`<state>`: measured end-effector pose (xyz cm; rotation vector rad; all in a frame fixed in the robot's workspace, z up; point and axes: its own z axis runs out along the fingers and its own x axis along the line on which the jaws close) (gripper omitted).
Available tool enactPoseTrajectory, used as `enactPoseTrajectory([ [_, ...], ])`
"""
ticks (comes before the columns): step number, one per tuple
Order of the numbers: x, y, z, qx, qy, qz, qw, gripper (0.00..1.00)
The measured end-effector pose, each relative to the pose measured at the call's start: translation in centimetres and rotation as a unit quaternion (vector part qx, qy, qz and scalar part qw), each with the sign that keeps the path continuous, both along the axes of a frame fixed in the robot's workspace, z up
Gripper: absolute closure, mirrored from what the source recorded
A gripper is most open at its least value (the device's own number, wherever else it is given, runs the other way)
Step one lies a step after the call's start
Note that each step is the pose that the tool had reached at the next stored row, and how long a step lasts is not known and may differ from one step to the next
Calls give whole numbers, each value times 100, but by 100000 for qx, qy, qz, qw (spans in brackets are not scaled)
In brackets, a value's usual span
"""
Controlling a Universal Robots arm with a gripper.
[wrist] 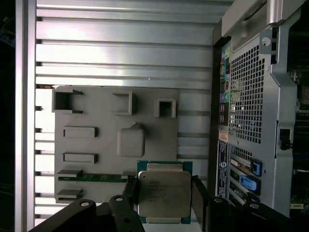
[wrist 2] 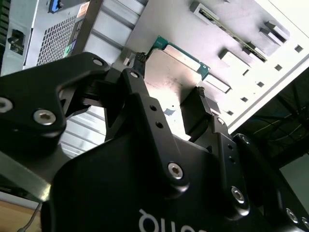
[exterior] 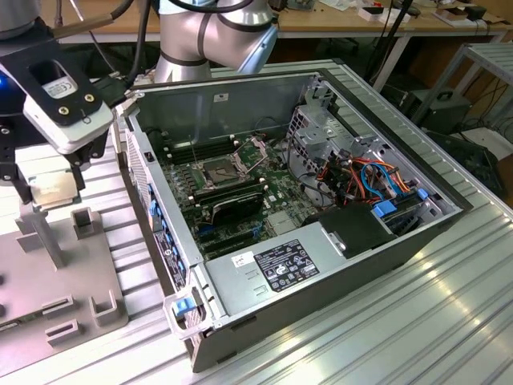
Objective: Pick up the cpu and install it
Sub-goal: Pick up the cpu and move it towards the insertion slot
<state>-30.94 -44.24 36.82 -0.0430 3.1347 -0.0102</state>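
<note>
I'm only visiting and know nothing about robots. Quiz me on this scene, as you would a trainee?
1. True or false: the black gripper clamps the thin square grey-topped cpu.
2. In the exterior view, the cpu hangs: A) above the flat grey fixture plate, outside the open grey computer case; B) inside that case; C) on the floor.
3. Missing word: the cpu's board edge is ____.
Key: 1 true; 2 A; 3 green.

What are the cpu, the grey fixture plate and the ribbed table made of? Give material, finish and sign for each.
The cpu: dull grey metal lid, faint sheen, on a green board rim, likely laminate. The fixture plate: matte uniform grey with moulded-looking blocks; probably plastic, perhaps painted metal. The table: bare ribbed metal, likely aluminium, given its bright streaked reflections.
</note>
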Motion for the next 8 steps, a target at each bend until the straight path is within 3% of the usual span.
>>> enactPoseTrajectory([
  [8,170,0,-1,3,-3,-29,100000,45],
])
